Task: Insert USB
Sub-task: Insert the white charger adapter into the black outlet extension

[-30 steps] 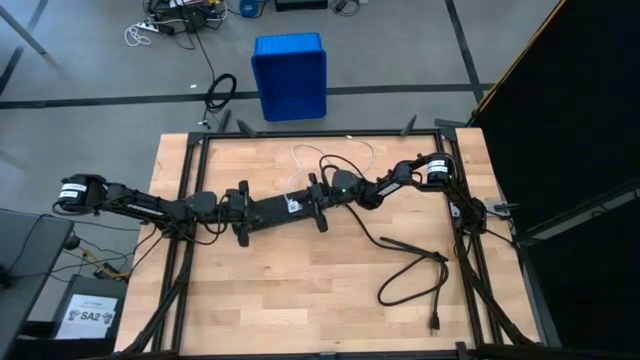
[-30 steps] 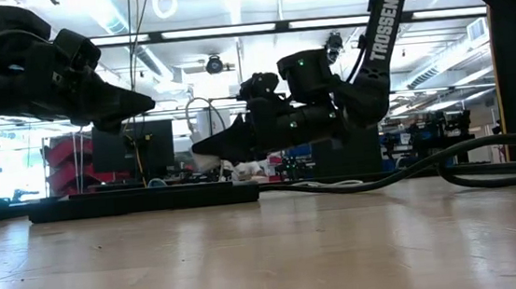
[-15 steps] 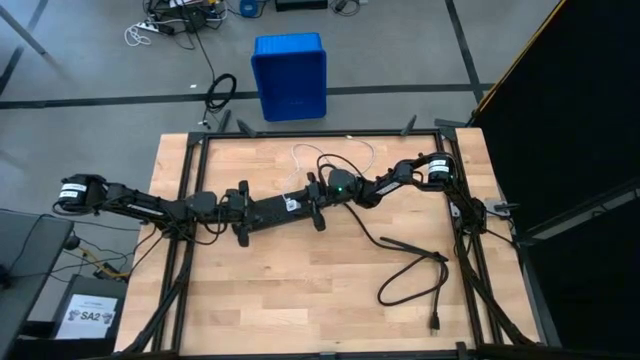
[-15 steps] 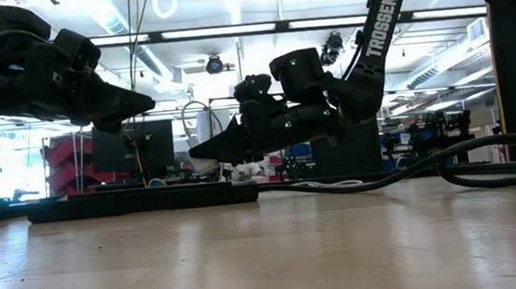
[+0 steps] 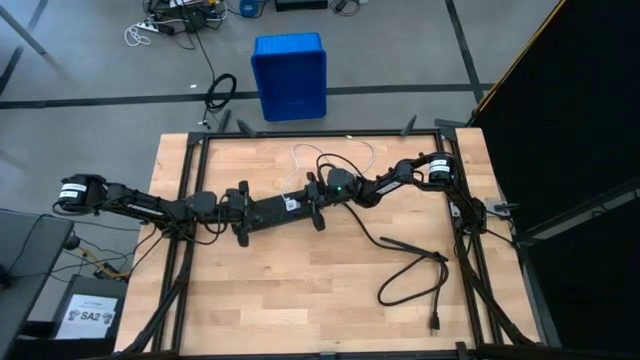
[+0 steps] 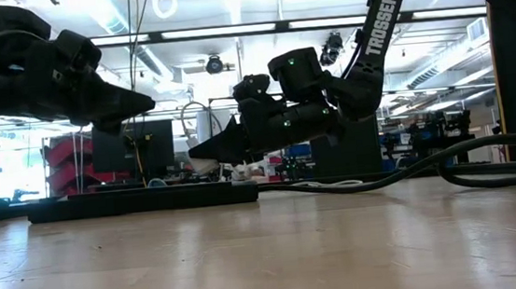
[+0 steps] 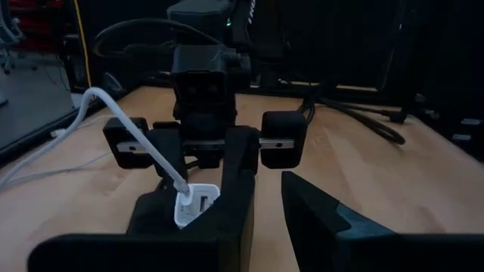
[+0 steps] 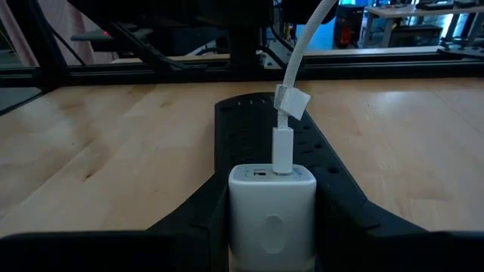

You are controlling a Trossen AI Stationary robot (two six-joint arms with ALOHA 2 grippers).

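Since the thin white USB cable's plug (image 8: 282,148) sits in the white block-shaped plastic charger (image 8: 271,202), right gripper (image 5: 312,200) w/ fingers closed on charger should back off straight; left gripper (image 5: 243,214), slightly parted, steadies nearby.

One light wooden table (image 5: 300,290) carries one long black power strip (image 5: 268,211), with one small white charger block (image 8: 271,198) held above it by the right gripper. One thin white USB cable (image 5: 330,147) loops near the far edge of the table, and one of its plugs (image 8: 282,149) stands in the charger. One thick black cord (image 5: 415,270) snakes across the wood. Two dark arms reach in, so two grippers: the left gripper (image 5: 243,213) and the right gripper (image 5: 315,201). One blue plastic bin (image 5: 289,75) sits on the floor beyond.
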